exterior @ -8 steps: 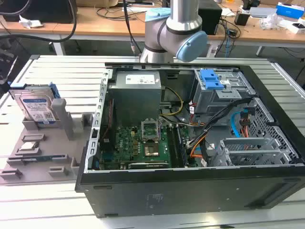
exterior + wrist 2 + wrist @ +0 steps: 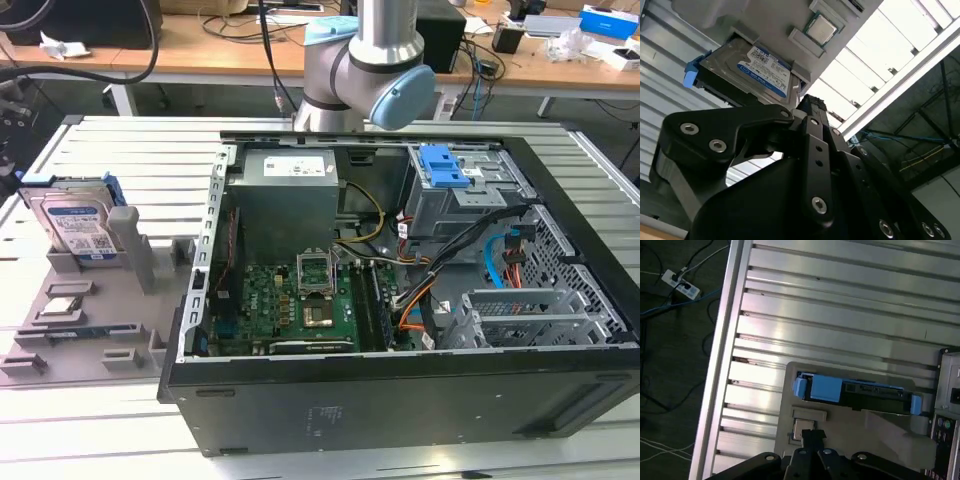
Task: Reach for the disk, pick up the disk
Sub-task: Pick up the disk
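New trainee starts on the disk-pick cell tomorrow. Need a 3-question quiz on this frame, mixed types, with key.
1. True or false: the hand has the disk clamped and lifted.
2. Where is the disk relative to the computer case? A) Inside it. B) In the gray holder, at the exterior view's left of the case. C) Lying on top of it.
3. Fill in: the frame around the disk's edges is ____.

Key: 1 false, the disk sits in the gray holder with the hand off it. 2 B. 3 blue.
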You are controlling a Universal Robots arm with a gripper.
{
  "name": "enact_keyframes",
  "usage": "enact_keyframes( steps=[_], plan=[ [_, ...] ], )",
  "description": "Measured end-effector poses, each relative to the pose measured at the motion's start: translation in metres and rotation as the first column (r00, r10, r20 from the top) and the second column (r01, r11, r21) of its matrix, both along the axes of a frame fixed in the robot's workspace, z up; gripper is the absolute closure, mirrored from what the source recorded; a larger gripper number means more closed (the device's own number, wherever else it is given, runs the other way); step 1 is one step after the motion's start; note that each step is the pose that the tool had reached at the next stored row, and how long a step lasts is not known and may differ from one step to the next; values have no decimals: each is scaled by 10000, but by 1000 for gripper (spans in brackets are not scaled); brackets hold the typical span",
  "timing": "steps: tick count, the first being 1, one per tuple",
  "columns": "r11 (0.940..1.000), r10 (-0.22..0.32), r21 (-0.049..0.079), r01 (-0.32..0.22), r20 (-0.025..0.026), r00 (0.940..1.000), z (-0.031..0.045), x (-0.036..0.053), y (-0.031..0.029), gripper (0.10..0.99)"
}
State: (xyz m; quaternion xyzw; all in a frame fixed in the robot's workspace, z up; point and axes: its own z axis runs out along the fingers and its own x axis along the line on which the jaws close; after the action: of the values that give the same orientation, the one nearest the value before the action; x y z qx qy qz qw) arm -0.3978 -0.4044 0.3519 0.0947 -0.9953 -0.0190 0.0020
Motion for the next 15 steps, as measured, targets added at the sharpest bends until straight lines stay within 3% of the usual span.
enact_keyframes(
  steps=[2, 4, 10, 13, 15],
  plan=[
    [9974, 714, 0, -714, 0, 9974, 0, 0, 0, 980],
    [9899, 1417, 0, -1417, 0, 9899, 0, 0, 0, 980],
    [9686, 2485, 0, -2485, 0, 9686, 0, 0, 0, 980],
    [9447, 3279, -1, -3279, 0, 9447, 0, 0, 0, 980],
    [9360, 3521, 0, -3521, 0, 9360, 0, 0, 0, 980]
  ],
)
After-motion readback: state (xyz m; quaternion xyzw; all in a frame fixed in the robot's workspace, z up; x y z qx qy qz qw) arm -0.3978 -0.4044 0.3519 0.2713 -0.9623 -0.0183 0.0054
